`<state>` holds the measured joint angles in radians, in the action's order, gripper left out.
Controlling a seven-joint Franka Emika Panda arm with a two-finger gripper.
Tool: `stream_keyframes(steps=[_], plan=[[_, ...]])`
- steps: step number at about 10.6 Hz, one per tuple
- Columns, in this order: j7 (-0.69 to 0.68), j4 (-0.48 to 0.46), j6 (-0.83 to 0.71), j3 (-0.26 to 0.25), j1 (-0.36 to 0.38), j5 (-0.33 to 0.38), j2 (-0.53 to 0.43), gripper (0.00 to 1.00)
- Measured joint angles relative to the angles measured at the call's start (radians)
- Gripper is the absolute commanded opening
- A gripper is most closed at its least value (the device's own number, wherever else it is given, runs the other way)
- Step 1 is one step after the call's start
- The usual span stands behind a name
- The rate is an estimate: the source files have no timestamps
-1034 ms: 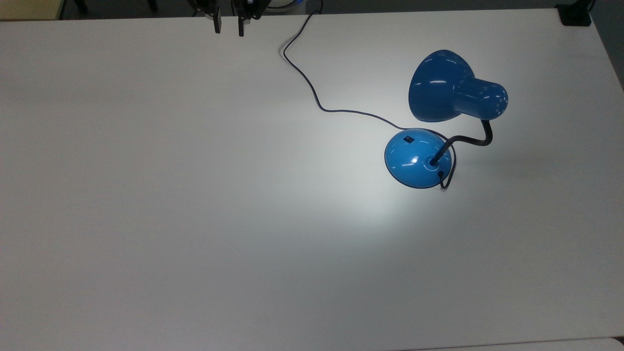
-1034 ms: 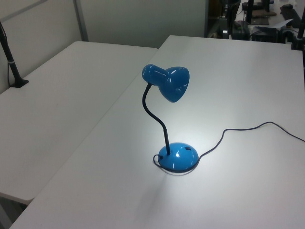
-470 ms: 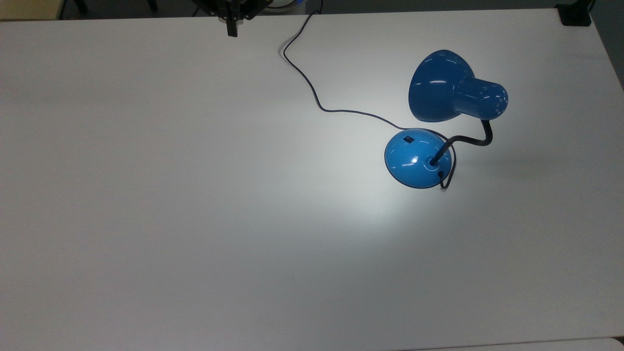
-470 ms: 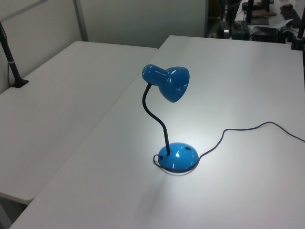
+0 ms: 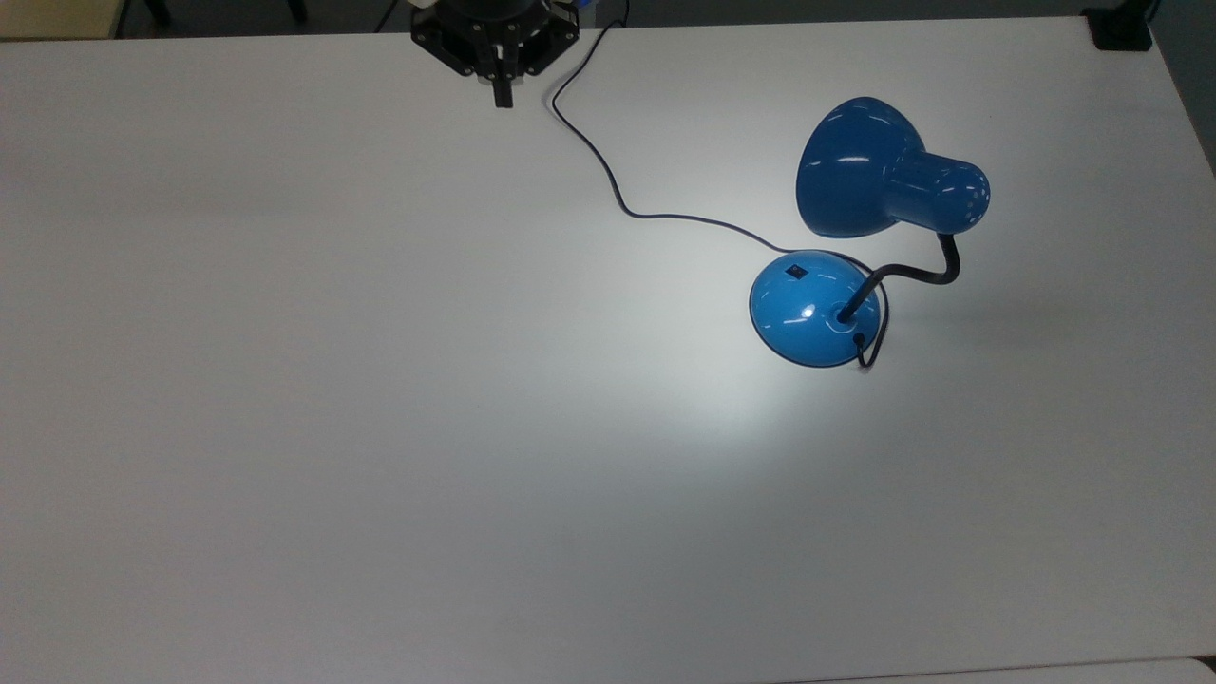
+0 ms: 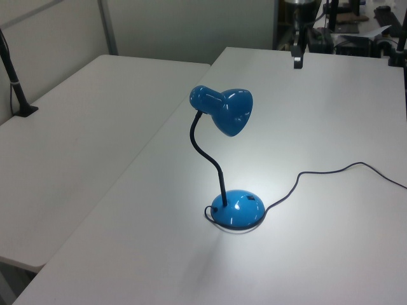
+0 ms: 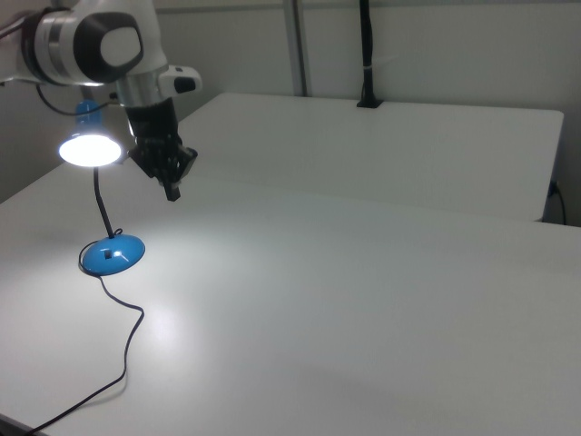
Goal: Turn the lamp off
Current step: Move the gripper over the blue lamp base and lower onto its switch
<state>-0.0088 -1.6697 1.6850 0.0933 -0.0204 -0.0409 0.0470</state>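
In the right view the lamp (image 7: 112, 253) stood lit on the white bench (image 7: 363, 309), its shade glowing at ten o'clock. The hand (image 7: 172, 191) hung fingers together, pointing down, above the bench at two o'clock from the blue base. The cord (image 7: 123, 354) trailed toward six o'clock.

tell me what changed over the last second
The gripper closed its fingers, which stood apart a second ago, and came further onto the table, toward the top view's right. It holds nothing. The lamp stayed lit and unmoved, its cord lying as before.
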Motion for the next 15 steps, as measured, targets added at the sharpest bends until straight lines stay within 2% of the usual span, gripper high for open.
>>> stream_keyframes(steps=[5, 9, 15], plan=[[-0.001, -0.194, 0.230, 0.006, 0.132, 0.000, -0.001, 0.00], [-0.001, -0.288, 0.356, 0.007, 0.210, 0.000, 0.001, 0.00], [-0.015, -0.316, 0.464, 0.008, 0.291, -0.004, 0.054, 0.00]])
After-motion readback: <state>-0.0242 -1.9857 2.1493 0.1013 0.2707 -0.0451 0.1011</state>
